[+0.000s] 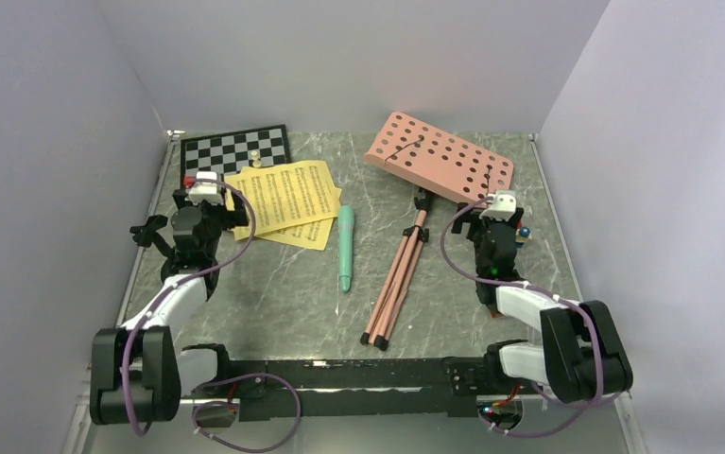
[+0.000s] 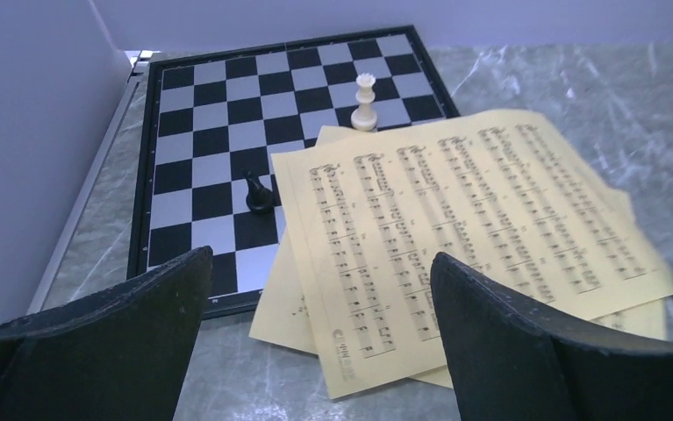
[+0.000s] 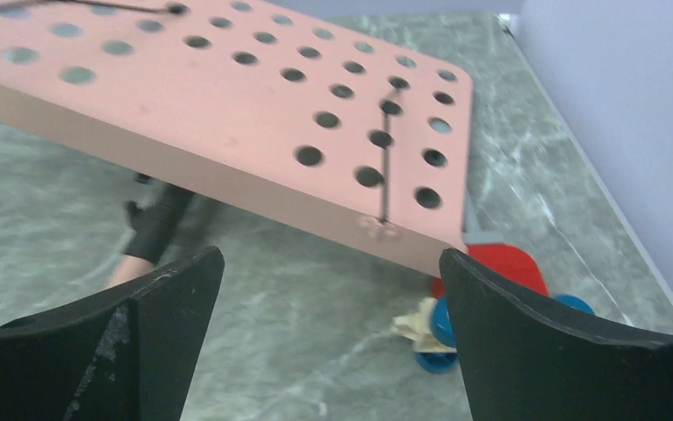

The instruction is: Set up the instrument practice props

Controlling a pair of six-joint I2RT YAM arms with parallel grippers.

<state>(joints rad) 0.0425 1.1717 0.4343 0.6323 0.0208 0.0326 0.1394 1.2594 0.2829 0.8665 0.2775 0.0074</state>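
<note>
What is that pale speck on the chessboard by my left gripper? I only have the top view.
Observer: The left wrist view shows a white piece standing upright on the chessboard, just beyond the sheets.
Operator: Anything else on the board?
Observer: A small black piece, close beside the sheets' left edge.
Operator: And what is under the stand's right-hand corner?
Observer: In the right wrist view a red block lies at that corner, partly hidden by it. I cannot tell whether they touch.
</note>
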